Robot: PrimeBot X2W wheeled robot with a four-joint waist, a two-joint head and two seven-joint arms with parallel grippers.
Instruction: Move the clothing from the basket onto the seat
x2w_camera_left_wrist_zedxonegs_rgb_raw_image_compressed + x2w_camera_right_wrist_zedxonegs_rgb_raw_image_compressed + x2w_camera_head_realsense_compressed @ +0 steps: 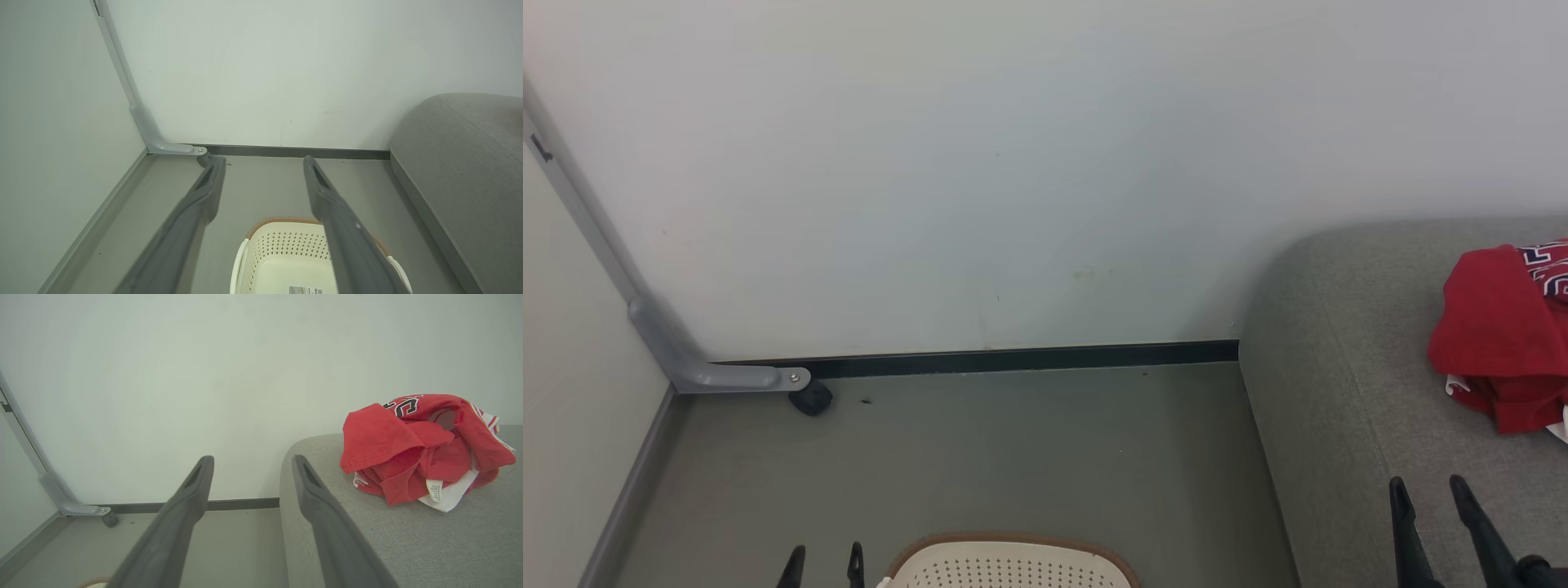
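Observation:
The red clothing (1499,335) lies crumpled on the grey seat (1339,392) at the right; in the right wrist view the clothing (421,449) shows white trim and dark lettering on the seat (429,543). The cream basket (1009,563) with a brown rim sits on the floor at the bottom centre; in the left wrist view the basket (278,261) holds no fabric on the part of its floor that shows, which bears a paper label. My left gripper (823,563) is open beside the basket's left. My right gripper (1427,490) is open above the seat's front, apart from the clothing.
A white wall (1013,163) with a dark baseboard (1013,359) closes the back. A grey metal bracket with a small black caster (810,398) stands in the left corner. Grey floor (1013,449) lies between the basket and the wall.

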